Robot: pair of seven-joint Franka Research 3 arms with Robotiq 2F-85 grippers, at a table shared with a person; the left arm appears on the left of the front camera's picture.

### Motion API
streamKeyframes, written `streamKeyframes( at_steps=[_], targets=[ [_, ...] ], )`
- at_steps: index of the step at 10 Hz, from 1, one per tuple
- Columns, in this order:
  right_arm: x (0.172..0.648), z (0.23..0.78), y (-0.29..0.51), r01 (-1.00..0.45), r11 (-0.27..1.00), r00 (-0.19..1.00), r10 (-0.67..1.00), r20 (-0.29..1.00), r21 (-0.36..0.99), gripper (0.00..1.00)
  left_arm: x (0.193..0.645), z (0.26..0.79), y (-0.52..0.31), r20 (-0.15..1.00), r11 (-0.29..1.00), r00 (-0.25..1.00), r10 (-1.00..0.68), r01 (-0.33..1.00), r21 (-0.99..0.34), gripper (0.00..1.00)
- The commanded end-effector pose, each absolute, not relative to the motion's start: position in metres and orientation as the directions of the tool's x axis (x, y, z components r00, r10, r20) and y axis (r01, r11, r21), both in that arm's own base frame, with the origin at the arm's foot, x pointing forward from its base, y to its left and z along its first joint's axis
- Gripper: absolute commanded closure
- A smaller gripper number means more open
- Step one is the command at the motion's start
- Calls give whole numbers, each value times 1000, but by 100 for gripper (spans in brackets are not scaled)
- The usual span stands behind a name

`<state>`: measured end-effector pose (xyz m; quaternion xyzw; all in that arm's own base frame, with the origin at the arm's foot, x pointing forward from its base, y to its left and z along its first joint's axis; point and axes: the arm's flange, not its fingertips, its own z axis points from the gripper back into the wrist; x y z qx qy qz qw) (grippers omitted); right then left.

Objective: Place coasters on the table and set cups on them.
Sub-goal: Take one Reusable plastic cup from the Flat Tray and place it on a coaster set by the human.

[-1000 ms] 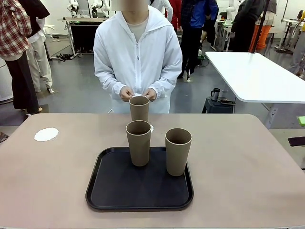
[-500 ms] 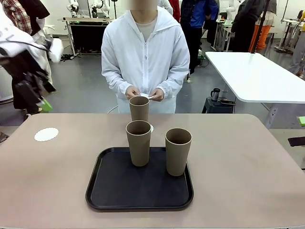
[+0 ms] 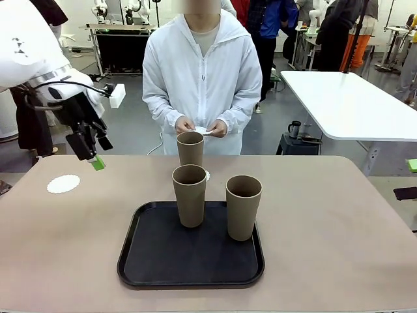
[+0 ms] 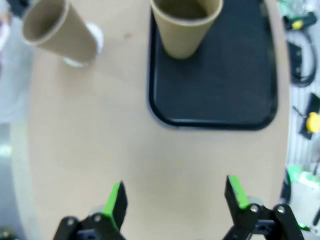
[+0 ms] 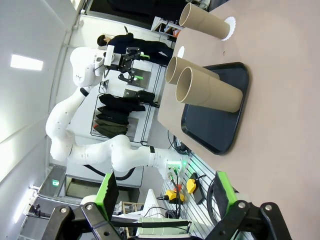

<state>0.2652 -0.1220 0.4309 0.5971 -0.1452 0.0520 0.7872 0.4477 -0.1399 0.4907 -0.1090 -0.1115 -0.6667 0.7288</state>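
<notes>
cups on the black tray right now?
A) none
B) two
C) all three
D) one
B: the middle cup and the right cup stand on the black tray, while the far cup stands on the table beyond the tray.

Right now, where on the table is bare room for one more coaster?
Bare table right of the black tray, and between tray and the lone coaster at left. Crowded in the middle: two cups on the tray, a third cup behind it.
</notes>
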Motion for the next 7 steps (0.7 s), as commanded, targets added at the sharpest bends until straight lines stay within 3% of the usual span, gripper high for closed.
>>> streamKeyframes(
  at_steps=[1,7],
  targets=[
    [266,431,-123,-272,269,948,-90,306,924,0,457,490,-139,303,65,72,-950,997,-31,0],
    [266,431,-123,-272,269,948,-90,306,924,0,448,491,-140,308,87,86,-948,996,-10,0]
  ],
)
